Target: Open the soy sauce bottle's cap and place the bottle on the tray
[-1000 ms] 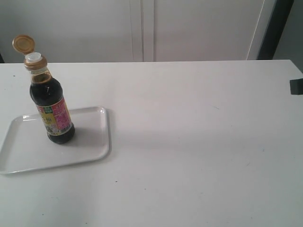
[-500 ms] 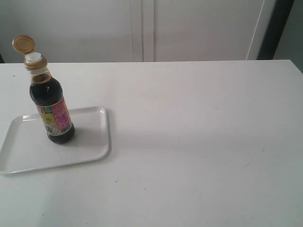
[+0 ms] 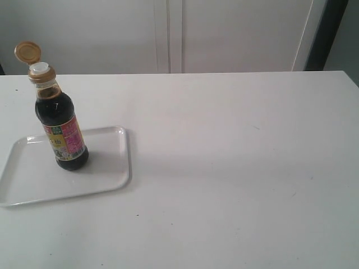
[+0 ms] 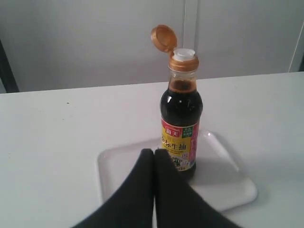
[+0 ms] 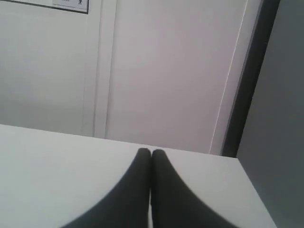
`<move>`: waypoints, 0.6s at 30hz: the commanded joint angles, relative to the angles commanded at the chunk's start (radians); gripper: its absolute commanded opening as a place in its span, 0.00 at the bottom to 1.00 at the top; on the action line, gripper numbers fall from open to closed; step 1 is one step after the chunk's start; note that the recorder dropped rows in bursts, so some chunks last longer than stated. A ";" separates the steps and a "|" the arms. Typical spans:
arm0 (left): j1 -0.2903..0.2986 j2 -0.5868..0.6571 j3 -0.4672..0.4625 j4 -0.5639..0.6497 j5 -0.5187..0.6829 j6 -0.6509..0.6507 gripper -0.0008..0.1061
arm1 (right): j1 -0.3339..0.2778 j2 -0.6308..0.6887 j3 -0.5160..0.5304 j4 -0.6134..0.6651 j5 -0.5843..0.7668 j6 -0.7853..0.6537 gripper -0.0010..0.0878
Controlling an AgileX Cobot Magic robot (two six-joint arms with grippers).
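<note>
A: Where do we stand on the task?

B: By what we can see, both parts look done. The soy sauce bottle [image 3: 60,126] stands upright inside the tray [image 3: 106,171], toward the tray's far half, and the cap [image 3: 27,52] is flipped back on its hinge, leaning away from the white spout [image 3: 39,68].

A: And our arms?

B: Neither shows in the exterior view. In the left wrist view, the left gripper [image 4: 153,153] has its jaws pressed together with nothing between them, tips short of the bottle, on the near side of the tray. The right gripper [image 5: 150,153] is likewise clenched on nothing, and well away from the tray: its camera sees only bare tabletop [image 5: 57,166] and wall.

A: So what is left?

B: We judge nothing of the task itself; at most, parking the arms. The bottle looks steady on its base, with no tilt.

A: Give us the count.

B: One bottle, one cap, one spout, one tray, and two grippers. Apart from the tray and bottle, we see nothing else on the tabletop.
</note>
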 joint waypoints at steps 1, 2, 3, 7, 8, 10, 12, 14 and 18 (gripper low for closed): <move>0.000 0.002 0.016 -0.015 -0.027 0.000 0.01 | 0.000 0.000 0.013 0.000 0.000 0.006 0.01; 0.000 0.002 0.026 -0.017 -0.038 0.000 0.01 | 0.000 0.000 0.026 0.000 -0.003 0.007 0.01; 0.000 0.002 0.037 -0.017 -0.043 0.000 0.01 | 0.000 0.000 0.036 0.000 -0.011 0.007 0.01; 0.000 0.002 0.051 -0.017 0.021 0.000 0.01 | 0.000 0.000 0.070 0.000 -0.018 0.008 0.01; 0.000 0.002 0.051 -0.017 0.036 0.000 0.01 | 0.000 0.000 0.075 0.000 -0.010 0.008 0.01; 0.000 0.002 0.051 -0.015 0.040 0.004 0.01 | 0.000 0.000 0.076 0.002 0.005 0.008 0.01; 0.000 0.002 0.051 -0.015 0.036 0.006 0.01 | 0.000 0.000 0.076 0.002 0.005 0.008 0.01; 0.000 0.002 0.051 -0.015 0.036 0.006 0.01 | 0.000 0.000 0.076 0.002 0.005 0.008 0.01; 0.000 0.002 0.051 -0.015 0.036 0.006 0.01 | 0.000 0.000 0.076 0.002 0.005 0.008 0.01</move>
